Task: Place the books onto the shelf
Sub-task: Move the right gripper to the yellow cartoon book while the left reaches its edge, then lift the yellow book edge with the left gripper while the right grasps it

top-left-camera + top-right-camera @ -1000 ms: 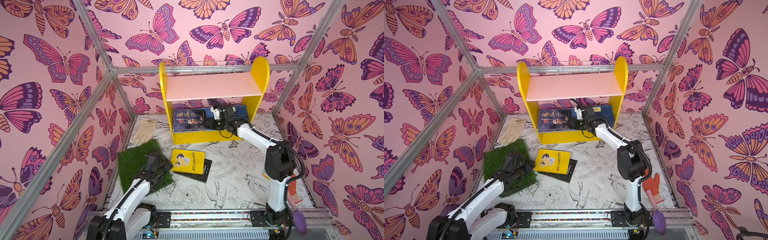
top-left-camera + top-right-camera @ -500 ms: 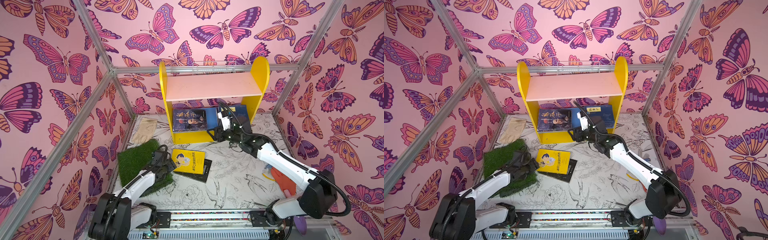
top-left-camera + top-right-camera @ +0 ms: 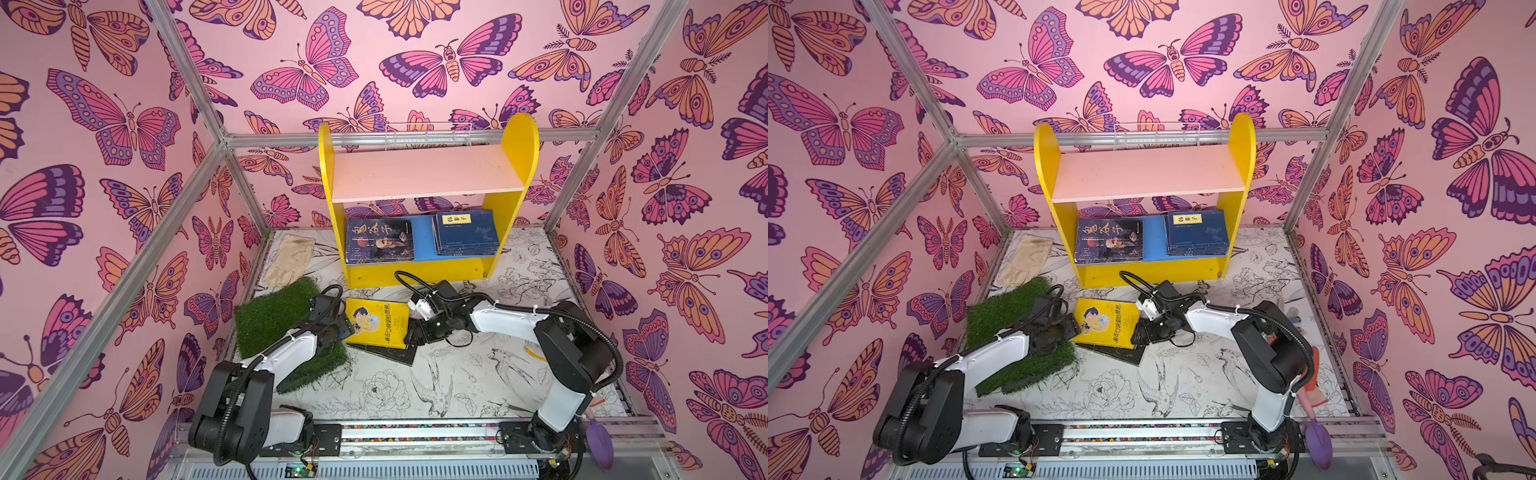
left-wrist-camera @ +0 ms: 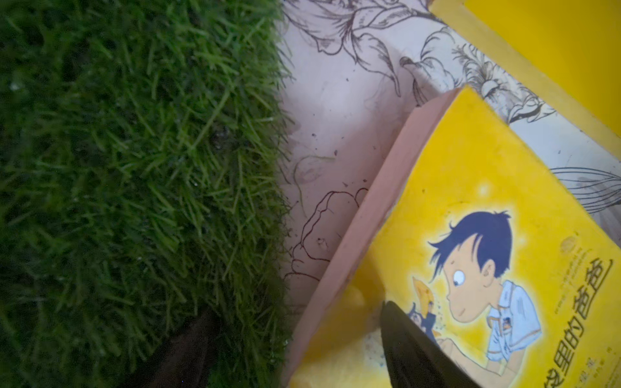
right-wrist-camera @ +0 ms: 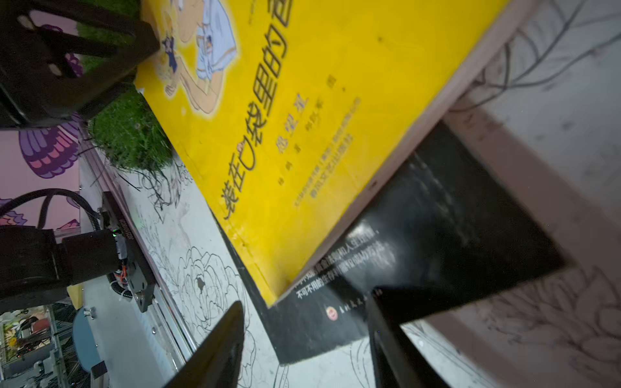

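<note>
Shelf check from my end: the lower blue board holds two flat piles, portrait books on the left and navy books on the right. The yellow book lies on the floor out front, on top of a black book. My left gripper has its fingers apart across the yellow book's edge by the turf, and my right gripper has its fingers apart around the black book's corner.

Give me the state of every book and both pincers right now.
Black paperback book: lying flat, bottom of pile.
Bright yellow cartoon-cover book: flat atop it.
Dark portrait-cover book: flat on yellow shelf, lower board.
Navy book stack: flat, same board.
Left pincer: open, at yellow book's edge.
Right pincer: open, at black book's corner.
</note>
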Motion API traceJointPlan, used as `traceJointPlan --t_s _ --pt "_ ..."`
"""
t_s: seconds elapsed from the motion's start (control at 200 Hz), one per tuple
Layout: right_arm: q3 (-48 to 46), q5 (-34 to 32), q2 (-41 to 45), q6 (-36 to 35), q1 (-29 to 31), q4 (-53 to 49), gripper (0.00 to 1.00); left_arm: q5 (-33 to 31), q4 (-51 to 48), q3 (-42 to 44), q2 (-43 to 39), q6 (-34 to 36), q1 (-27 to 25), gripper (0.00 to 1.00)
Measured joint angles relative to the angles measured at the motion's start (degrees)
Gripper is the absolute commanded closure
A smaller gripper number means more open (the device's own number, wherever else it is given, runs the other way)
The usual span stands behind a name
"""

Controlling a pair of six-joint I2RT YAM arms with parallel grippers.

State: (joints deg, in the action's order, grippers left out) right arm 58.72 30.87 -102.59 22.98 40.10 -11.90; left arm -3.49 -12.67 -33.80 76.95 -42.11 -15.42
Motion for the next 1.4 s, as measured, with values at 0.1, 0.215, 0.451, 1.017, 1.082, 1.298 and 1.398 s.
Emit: traceJointPlan --t_s 0.1,0.215,0.451,1.017,1.082,1.298,1.398 --pt "2.6 0.5 -2.2 0.2 0.0 -0.6 0.42 -0.2 0.9 0.0 0.6 0.1 -0.9 0.31" --pt "4.1 1.6 -3.9 1.0 -0.5 -1.3 0.42 0.1 2.1 -0.1 1.2 0.1 -1.8 0.35" --pt "3.5 4.8 -3.9 7.1 -4.8 2.1 0.43 3.7 4.2 -0.9 3.0 1.2 -3.8 0.44" --pt "1.0 1.0 -1.1 14.7 -8.8 6.3 0.44 10.0 4.0 -3.9 6.3 6.0 -6.6 0.53" --pt "1.0 0.6 -1.0 14.3 -8.8 5.4 0.44 10.3 4.0 -4.1 6.6 6.1 -6.7 0.54" --pt "0.8 0.0 -1.6 13.6 -8.8 3.6 0.54 11.2 3.7 -5.2 7.6 7.0 -7.0 0.58" --pt "-0.1 0.1 -1.6 13.7 -9.0 5.0 0.64 11.0 3.3 -5.5 7.7 7.2 -7.0 0.58"
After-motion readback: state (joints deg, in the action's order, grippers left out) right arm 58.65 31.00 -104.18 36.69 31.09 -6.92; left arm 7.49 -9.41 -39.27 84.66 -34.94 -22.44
